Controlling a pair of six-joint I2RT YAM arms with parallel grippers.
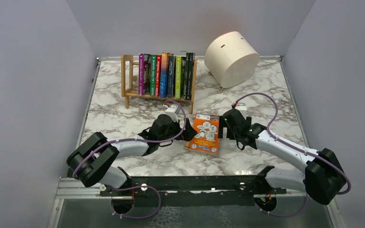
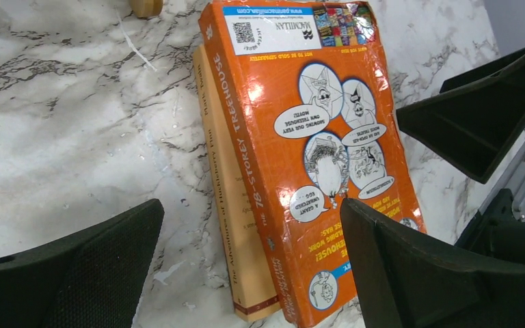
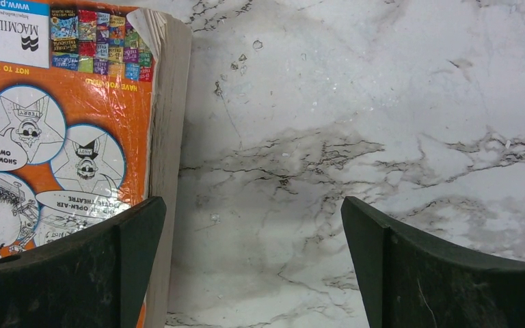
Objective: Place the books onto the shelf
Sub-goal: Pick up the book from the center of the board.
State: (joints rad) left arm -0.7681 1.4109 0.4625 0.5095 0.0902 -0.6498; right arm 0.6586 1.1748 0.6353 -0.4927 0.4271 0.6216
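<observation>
Most of it's done by our count: a row of books (image 1: 166, 76) stands upright on the shelf (image 1: 129, 78), upper left of the overhead view. What's left sits mid-frame on the table (image 1: 275, 109): an orange book (image 1: 204, 133) lying flat on a tan book (image 2: 222, 205) (only the left wrist view shows that second one). The left gripper (image 1: 185, 130) and right gripper (image 1: 223, 127) are both released and empty, spread wide either side of the stack, so we reckon two to go

The orange book (image 2: 321, 157) hides all but the spine of a tan book (image 2: 229, 205); titles on the shelved books (image 1: 166, 76) are unreadable.
</observation>
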